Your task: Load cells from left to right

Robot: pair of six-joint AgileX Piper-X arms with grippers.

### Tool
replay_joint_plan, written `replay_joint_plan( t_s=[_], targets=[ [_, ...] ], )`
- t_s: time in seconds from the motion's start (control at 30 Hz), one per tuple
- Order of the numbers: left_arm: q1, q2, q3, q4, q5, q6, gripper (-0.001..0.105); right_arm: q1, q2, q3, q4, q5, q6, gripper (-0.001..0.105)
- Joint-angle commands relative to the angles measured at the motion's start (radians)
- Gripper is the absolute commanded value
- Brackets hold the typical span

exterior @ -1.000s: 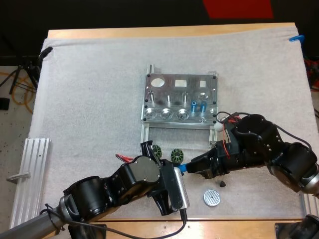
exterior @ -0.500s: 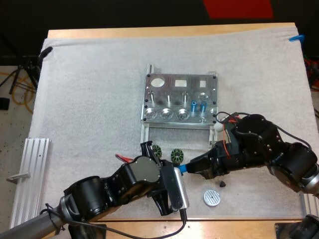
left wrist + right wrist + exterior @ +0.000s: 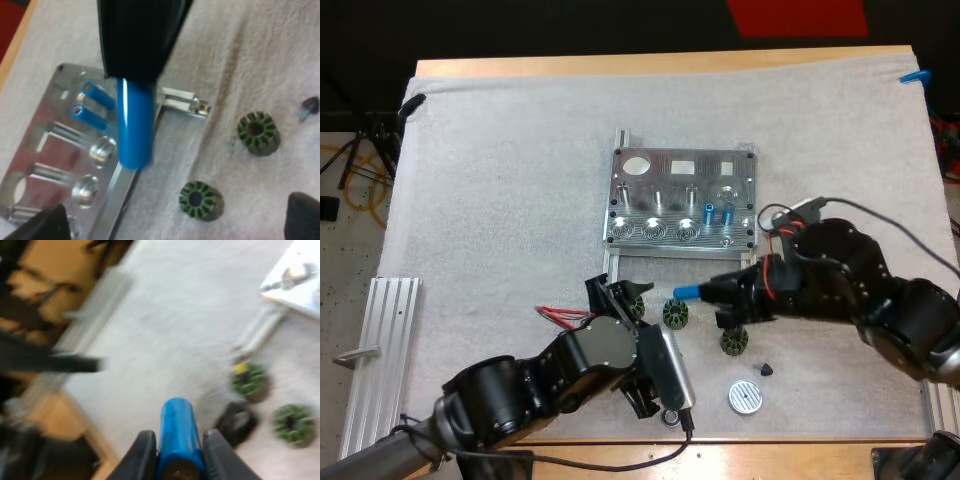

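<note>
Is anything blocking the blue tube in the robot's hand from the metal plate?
Nothing visible does. The right hand holds the blue cylinder just short of the fixture; the green parts lie nearer the arms.

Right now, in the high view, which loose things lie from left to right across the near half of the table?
Grooved metal rail → first green ring → second green ring → third green ring → small dark part.

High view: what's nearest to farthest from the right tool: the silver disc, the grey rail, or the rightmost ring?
From the right tool:
1. Ring, just on its near side.
2. Disc, farther toward the front.
3. Rail, far left.
</note>
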Motion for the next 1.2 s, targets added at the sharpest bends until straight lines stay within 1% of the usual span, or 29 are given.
replay_joint_plan(
  t_s=[0.0,0.07,0.13,0.17,0.2,0.3,0.37,0.43,0.47,0.53,0.63,0.8,1.0,1.17],
  targets=[
    [-0.002,-0.021,-0.008,0.0,-0.029,-0.006,0.085,0.0,0.026,-0.03,0.028,0.095,-0.036,0.0],
    [-0.002,-0.043,-0.008,0.0,-0.029,-0.025,0.085,0.0,0.071,-0.074,0.082,0.151,-0.066,0.0],
    [0.013,-0.074,-0.008,0.0,-0.029,-0.08,0.085,0.0,0.145,-0.146,0.152,0.229,-0.109,0.0],
    [0.02,-0.081,-0.008,0.0,-0.029,-0.088,0.085,0.0,0.157,-0.158,0.166,0.242,-0.115,0.0],
    [0.036,-0.094,-0.008,0.0,-0.029,-0.112,0.085,-0.002,0.195,-0.195,0.19,0.279,-0.123,0.0],
    [0.082,-0.117,-0.008,0.0,-0.029,-0.154,0.085,-0.025,0.279,-0.282,0.239,0.295,-0.134,0.0],
    [0.117,-0.13,-0.008,0.0,-0.021,-0.164,0.085,-0.053,0.328,-0.337,0.278,0.302,-0.134,0.0],
    [0.158,-0.145,-0.008,0.0,0.021,-0.164,0.085,-0.096,0.396,-0.41,0.336,0.322,-0.134,0.0],
    [0.169,-0.148,-0.008,0.0,0.034,-0.166,0.085,-0.102,0.412,-0.422,0.343,0.329,-0.137,0.0],
    [0.208,-0.16,-0.008,0.0,0.129,-0.166,0.085,-0.135,0.463,-0.482,0.383,0.374,-0.182,0.0],
    [0.251,-0.16,-0.008,0.0,0.201,-0.166,0.085,-0.163,0.517,-0.531,0.416,0.41,-0.214,0.0],
    [0.288,-0.16,-0.006,0.0,0.217,-0.152,0.085,-0.176,0.581,-0.544,0.428,0.453,-0.255,0.0],
    [0.291,-0.16,-0.006,0.0,0.22,-0.152,0.085,-0.176,0.652,-0.544,0.426,0.515,-0.276,0.0],
    [0.291,-0.16,-0.006,0.0,0.22,-0.152,0.085,-0.177,0.689,-0.544,0.413,0.523,-0.296,0.0]
  ],
)
